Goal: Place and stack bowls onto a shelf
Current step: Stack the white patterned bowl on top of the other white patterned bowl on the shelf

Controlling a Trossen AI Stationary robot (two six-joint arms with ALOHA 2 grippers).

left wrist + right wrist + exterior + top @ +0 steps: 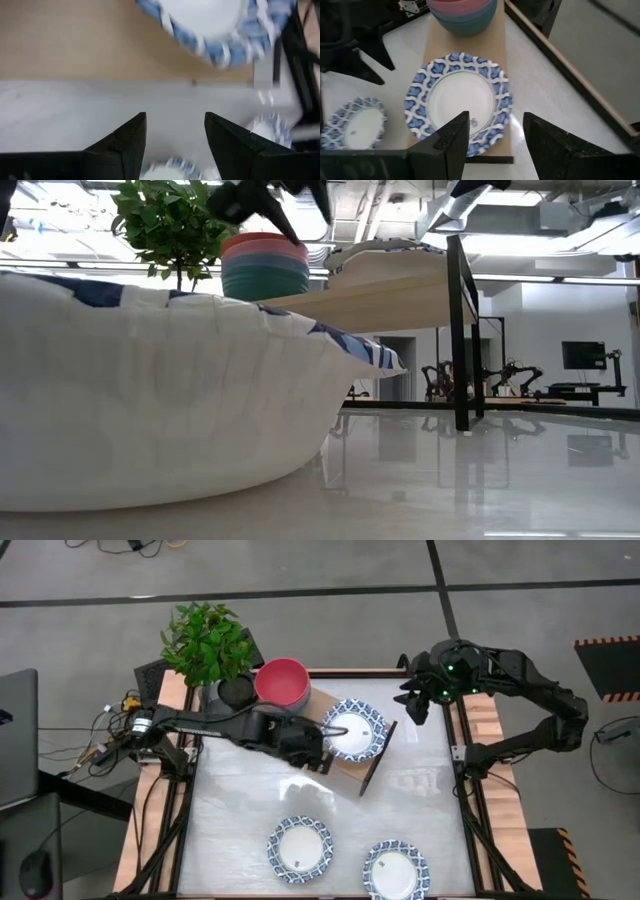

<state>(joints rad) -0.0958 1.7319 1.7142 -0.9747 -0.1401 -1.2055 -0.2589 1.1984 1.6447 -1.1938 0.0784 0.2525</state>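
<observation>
The shelf (372, 762) is a light wooden plank standing slantwise at the table's far middle. On its far end sits a stack of plain bowls (283, 683), red on top, with pink, blue and green showing below in the low view (265, 268). A white bowl with a blue patterned rim (358, 730) rests beside it on the plank (457, 100). Two more patterned bowls (300, 848) (396, 870) lie on the table's near part. My left gripper (328, 742) (175, 120) is open and empty at the shelf's near-left edge, next to the patterned bowl. My right gripper (412, 705) (495, 120) hangs open beyond the shelf's far-right side.
A potted green plant (212, 645) in a black pot stands just left of the bowl stack. The shelf's dark end support (462, 330) rises from the table. One patterned bowl (150, 410) fills the low view's foreground. Bare white tabletop (430, 800) lies between the shelf and the near bowls.
</observation>
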